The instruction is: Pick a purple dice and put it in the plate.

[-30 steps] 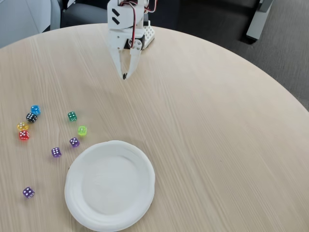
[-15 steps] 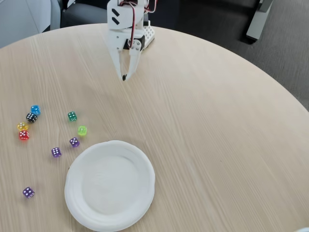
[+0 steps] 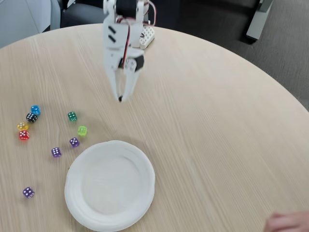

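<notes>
Three purple dice lie on the wooden table: one (image 3: 74, 142) just off the plate's upper left rim, one (image 3: 56, 152) further left, one (image 3: 28, 193) near the lower left. The white paper plate (image 3: 110, 184) sits at the bottom centre with nothing in it. My white gripper (image 3: 120, 98) hangs above the table, up and to the right of the dice, its fingers together and holding nothing.
More dice lie at the left: blue (image 3: 35, 109), black (image 3: 31, 117), yellow (image 3: 21, 126), red (image 3: 23, 135), dark green (image 3: 72, 116) and lime (image 3: 82, 130). A person's hand (image 3: 287, 222) enters at the bottom right corner. The round table's edge curves along the right.
The arm has reached forward, bringing the gripper down the picture toward the dice and plate. The hand has come further in at the bottom right. The dice and plate have not moved.
</notes>
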